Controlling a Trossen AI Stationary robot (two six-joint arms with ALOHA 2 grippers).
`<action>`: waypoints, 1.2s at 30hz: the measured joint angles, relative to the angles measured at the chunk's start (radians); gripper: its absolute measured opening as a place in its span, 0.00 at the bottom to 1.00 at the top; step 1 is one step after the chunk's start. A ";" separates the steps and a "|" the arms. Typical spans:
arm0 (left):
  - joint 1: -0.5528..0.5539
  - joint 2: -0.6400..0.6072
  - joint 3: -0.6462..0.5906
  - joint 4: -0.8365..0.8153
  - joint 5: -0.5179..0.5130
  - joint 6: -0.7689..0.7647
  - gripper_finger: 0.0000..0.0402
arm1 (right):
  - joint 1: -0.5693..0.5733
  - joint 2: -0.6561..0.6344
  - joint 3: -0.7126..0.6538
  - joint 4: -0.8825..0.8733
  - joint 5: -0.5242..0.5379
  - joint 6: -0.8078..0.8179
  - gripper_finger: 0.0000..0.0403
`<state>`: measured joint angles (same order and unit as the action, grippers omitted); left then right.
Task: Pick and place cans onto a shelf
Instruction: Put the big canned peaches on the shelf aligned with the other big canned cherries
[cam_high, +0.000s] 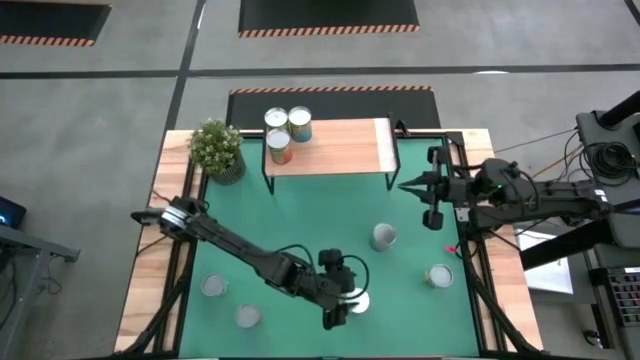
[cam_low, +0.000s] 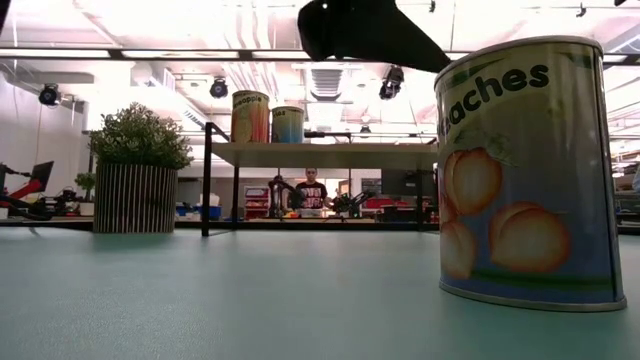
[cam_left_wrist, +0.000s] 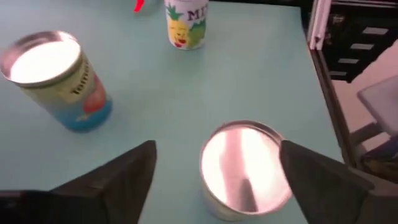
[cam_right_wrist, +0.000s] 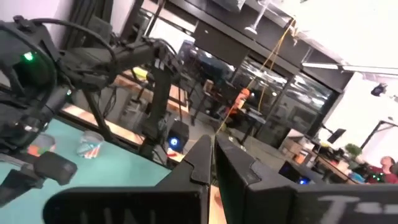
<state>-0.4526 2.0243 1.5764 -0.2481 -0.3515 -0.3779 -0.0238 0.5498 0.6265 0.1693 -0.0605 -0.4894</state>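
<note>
Three cans (cam_high: 288, 130) stand on the light-wood shelf (cam_high: 340, 148) at the table's far side; the low view shows two of those cans (cam_low: 268, 118). Near the table's front edge my left gripper (cam_high: 342, 303) is open, slanting down. Its two fingers (cam_left_wrist: 124, 177) stand on either side of a can with a silvery top (cam_left_wrist: 245, 168), apart from it. A peaches-label can (cam_low: 525, 170) stands upright close to the low camera, with a dark gripper part (cam_low: 365, 30) above it. My right gripper (cam_high: 410, 185) is shut and raised at the right, its fingers (cam_right_wrist: 213, 155) together with nothing between them.
Loose cans stand on the green table: a tomato-label one (cam_left_wrist: 56, 81), a pineapple-label one (cam_left_wrist: 186, 25), and two at the front left (cam_high: 230, 300). A potted plant (cam_high: 217, 150) stands left of the shelf. The table's left frame rail runs close by.
</note>
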 joint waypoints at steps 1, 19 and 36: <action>-0.002 0.001 0.000 0.002 0.000 -0.006 0.84 | 0.000 -0.008 -0.003 0.000 0.000 0.000 0.02; -0.005 0.063 -0.001 0.056 0.053 0.053 0.93 | 0.000 -0.017 -0.010 -0.009 0.000 -0.001 0.02; -0.004 0.117 -0.002 0.117 0.136 0.049 0.91 | 0.000 -0.017 -0.010 -0.018 0.001 0.004 0.02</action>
<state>-0.4571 2.1410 1.5745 -0.1313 -0.2154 -0.3292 -0.0242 0.5327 0.6167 0.1513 -0.0596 -0.4850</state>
